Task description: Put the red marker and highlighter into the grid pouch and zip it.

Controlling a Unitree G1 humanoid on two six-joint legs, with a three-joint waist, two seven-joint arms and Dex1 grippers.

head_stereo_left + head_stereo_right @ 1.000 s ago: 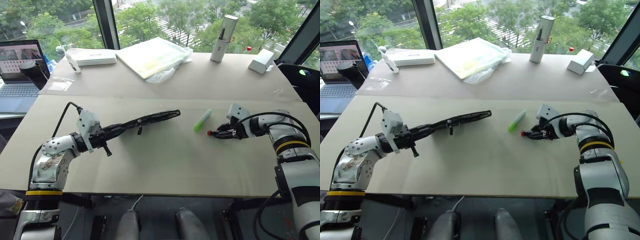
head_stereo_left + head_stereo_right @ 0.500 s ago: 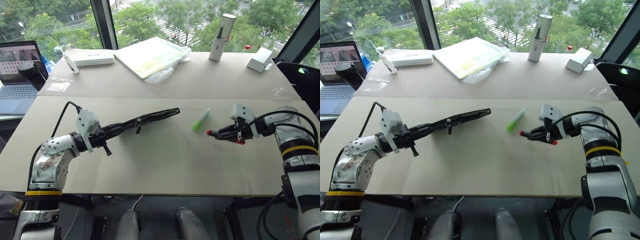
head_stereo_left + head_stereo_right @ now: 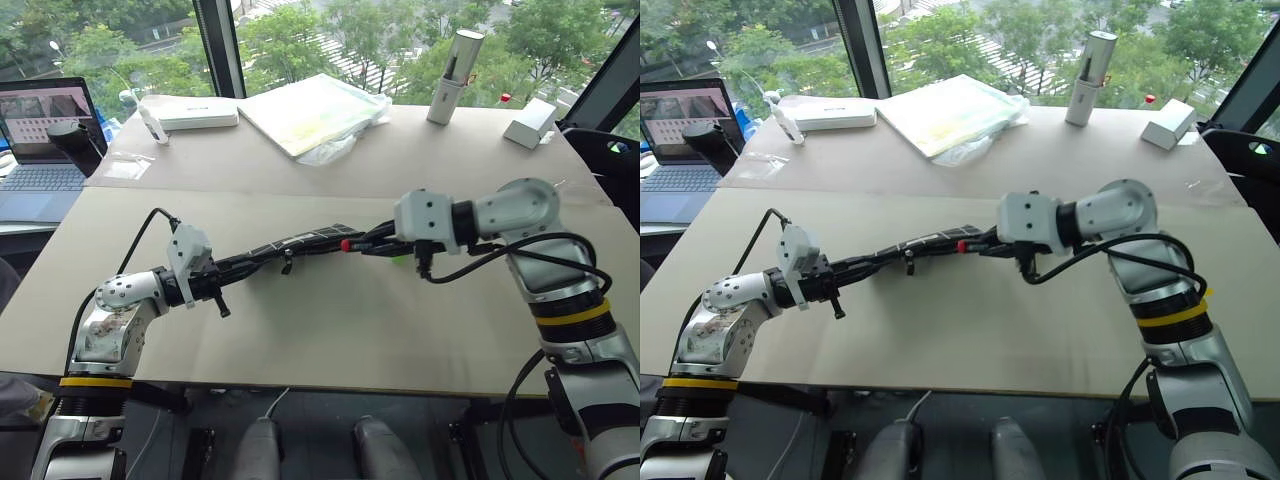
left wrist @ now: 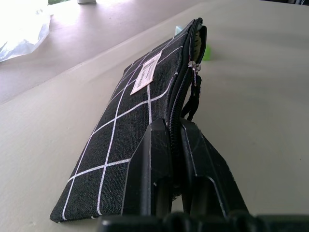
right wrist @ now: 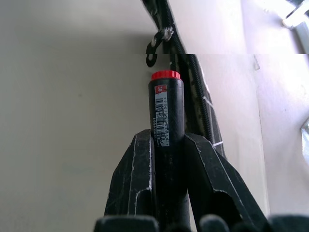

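Observation:
My left gripper (image 3: 224,279) is shut on the near end of the grid pouch (image 3: 300,240), holding it on edge just above the table. The pouch's (image 4: 130,111) zip side faces up, its black pull cord (image 4: 193,96) hangs down, and its far end gapes a little. My right gripper (image 3: 372,243) is shut on the red marker (image 5: 165,106), a dark barrel with a red end. That red end (image 3: 346,244) points at the pouch's far end, close to the zip. A bit of the green highlighter (image 4: 206,52) shows on the table beyond the pouch.
At the far left stands a laptop (image 3: 40,130). Along the back of the table (image 3: 330,330) lie a white box (image 3: 197,112), plastic-wrapped papers (image 3: 310,110), an upright cylinder (image 3: 455,62) and a small white box (image 3: 530,122).
My right arm swung left and up, carrying the red marker from beside the highlighter to the pouch's far end. The left gripper and pouch stayed put.

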